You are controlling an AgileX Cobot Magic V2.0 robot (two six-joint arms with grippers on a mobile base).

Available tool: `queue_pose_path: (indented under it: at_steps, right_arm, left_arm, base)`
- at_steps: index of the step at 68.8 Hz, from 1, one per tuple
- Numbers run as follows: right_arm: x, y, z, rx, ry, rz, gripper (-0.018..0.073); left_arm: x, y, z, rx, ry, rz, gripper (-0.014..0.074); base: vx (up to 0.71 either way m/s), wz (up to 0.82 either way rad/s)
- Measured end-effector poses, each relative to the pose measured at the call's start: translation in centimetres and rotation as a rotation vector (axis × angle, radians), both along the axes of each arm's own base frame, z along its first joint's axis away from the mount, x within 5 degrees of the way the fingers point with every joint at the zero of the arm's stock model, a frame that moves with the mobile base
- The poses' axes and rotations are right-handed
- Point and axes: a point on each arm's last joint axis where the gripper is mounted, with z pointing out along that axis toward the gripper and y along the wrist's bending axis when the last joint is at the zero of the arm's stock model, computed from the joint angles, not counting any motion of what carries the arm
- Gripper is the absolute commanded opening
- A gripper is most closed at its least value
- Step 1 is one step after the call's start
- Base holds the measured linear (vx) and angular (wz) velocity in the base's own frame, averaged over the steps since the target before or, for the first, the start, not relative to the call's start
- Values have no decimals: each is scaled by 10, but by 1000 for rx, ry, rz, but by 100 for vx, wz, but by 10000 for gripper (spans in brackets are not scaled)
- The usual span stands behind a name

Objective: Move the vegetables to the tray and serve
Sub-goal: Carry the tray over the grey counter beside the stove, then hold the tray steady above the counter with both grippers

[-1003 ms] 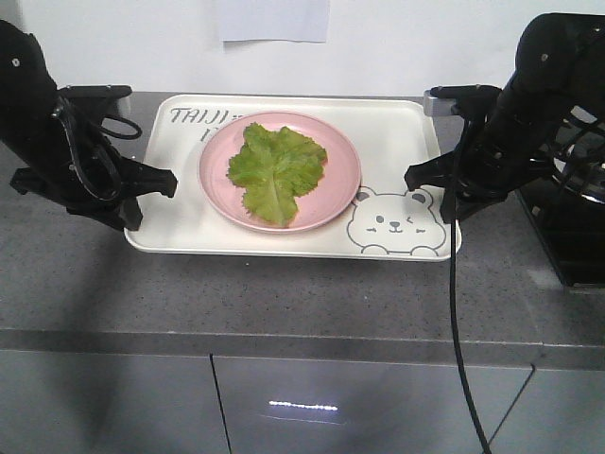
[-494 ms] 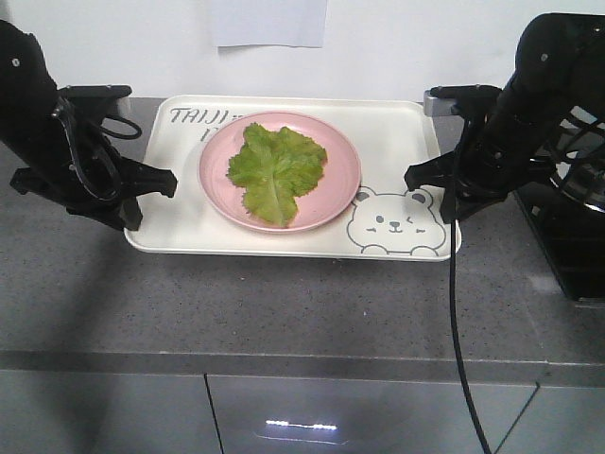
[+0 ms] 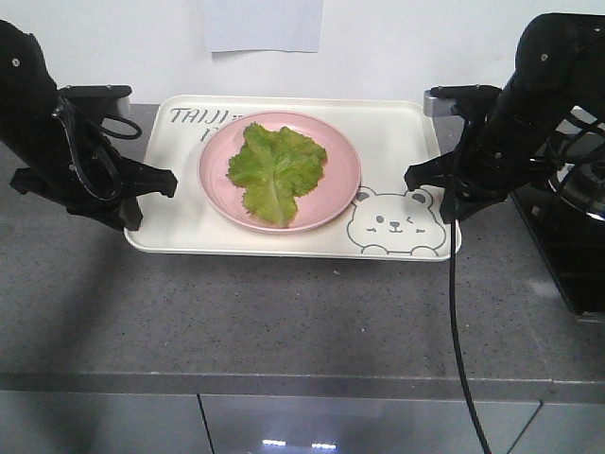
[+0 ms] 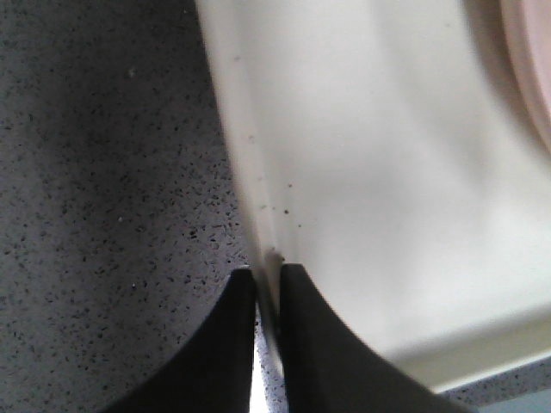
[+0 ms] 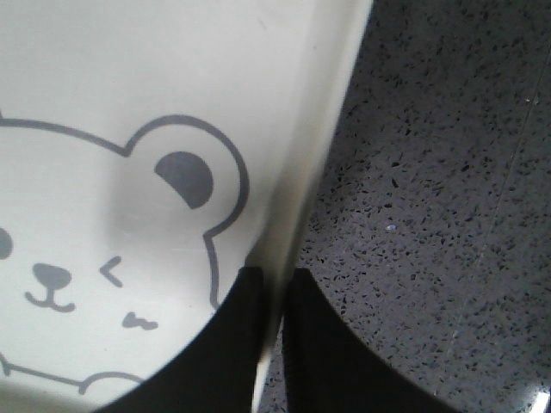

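A: Little has moved since a second ago; only the background has slid slightly, both arms as before.

B: The left gripper [image 4: 267,288] and right gripper [image 5: 274,288] pinch opposite rims of the tray [image 3: 397,128], vegetables [image 3: 276,170] on its pink plate [image 3: 340,161].

A: Lift evenly; it seems to be held clear of the surface [image 3: 284,312].

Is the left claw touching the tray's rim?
Touching. The left wrist view shows the left claw with both fingers closed on the tray rim, no gap visible.
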Motion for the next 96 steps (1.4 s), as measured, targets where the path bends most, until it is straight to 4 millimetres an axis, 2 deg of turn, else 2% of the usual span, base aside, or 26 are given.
queue_pose_path:
  at_steps: [96]
  right_arm:
    - [0, 0, 0, 0, 0, 0, -4]
  left_arm:
    - [0, 0, 0, 0, 0, 0, -6]
  base:
    - [4, 0]
